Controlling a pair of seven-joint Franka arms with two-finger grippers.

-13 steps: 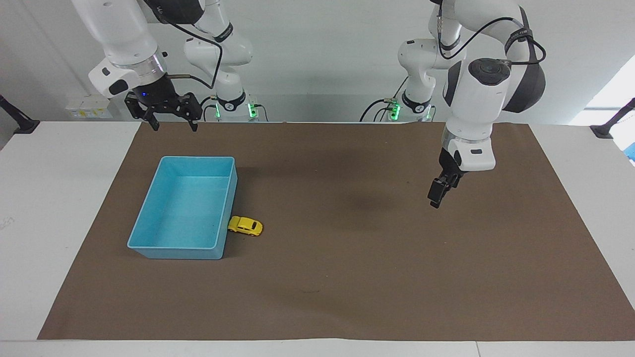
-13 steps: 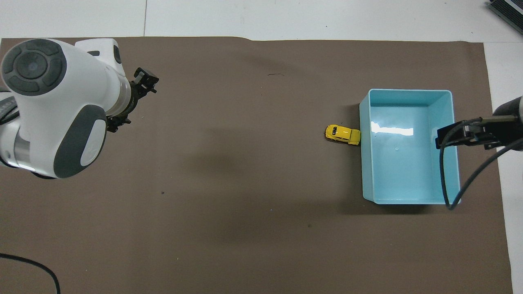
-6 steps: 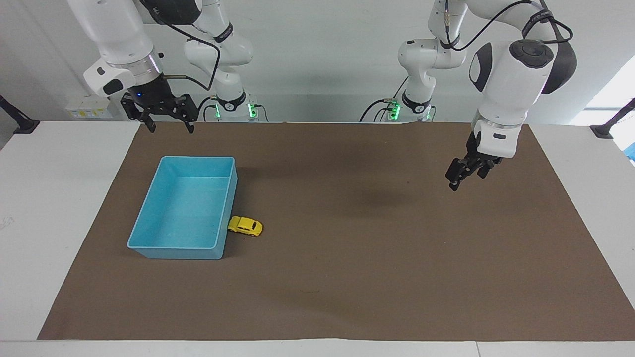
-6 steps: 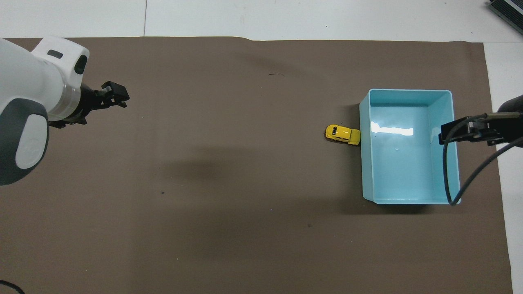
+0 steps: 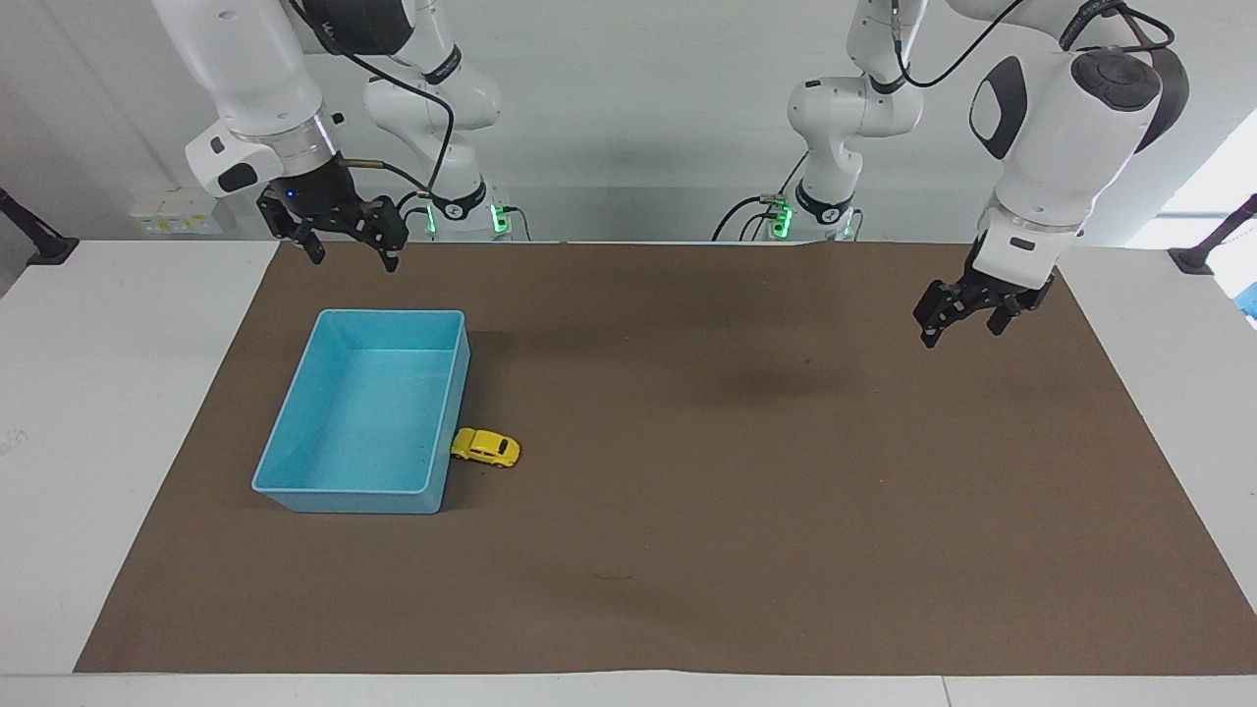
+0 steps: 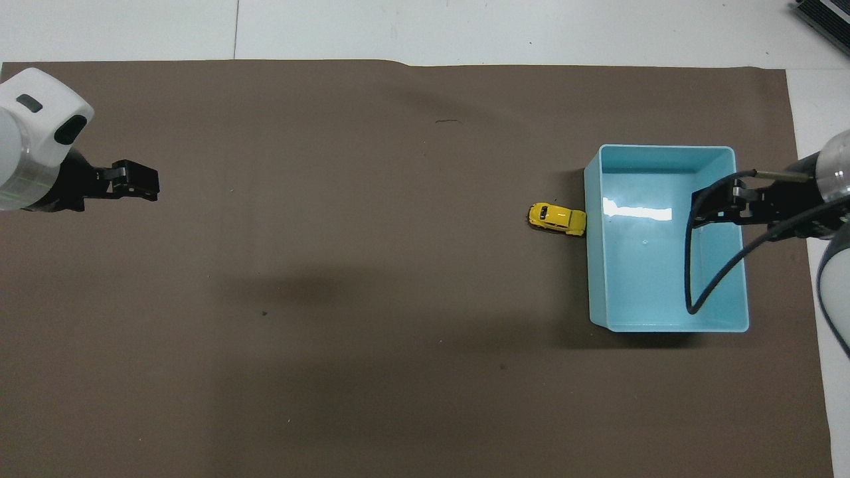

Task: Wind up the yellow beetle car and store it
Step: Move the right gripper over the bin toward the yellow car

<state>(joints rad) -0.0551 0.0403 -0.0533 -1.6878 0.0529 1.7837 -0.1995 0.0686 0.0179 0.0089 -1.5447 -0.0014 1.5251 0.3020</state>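
Risk: yellow beetle car (image 5: 485, 448) sits touching the blue bin's (image 5: 295, 429) outer wall, leaving your end effector fingers little room on that side. Right end effector (image 5: 348, 245) and left end effector (image 5: 964, 317) both hang spread, empty; a careless grab could nudge bin or car.

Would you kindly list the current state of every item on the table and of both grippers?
Small yellow beetle toy car: upright on its wheels on the brown mat, against the outside wall of the bin, not held.
Light-blue rectangular plastic bin: empty, upright on the mat.
Right gripper: open, empty, raised over the bin.
Left gripper: open, empty, raised over the mat at the left arm's end.
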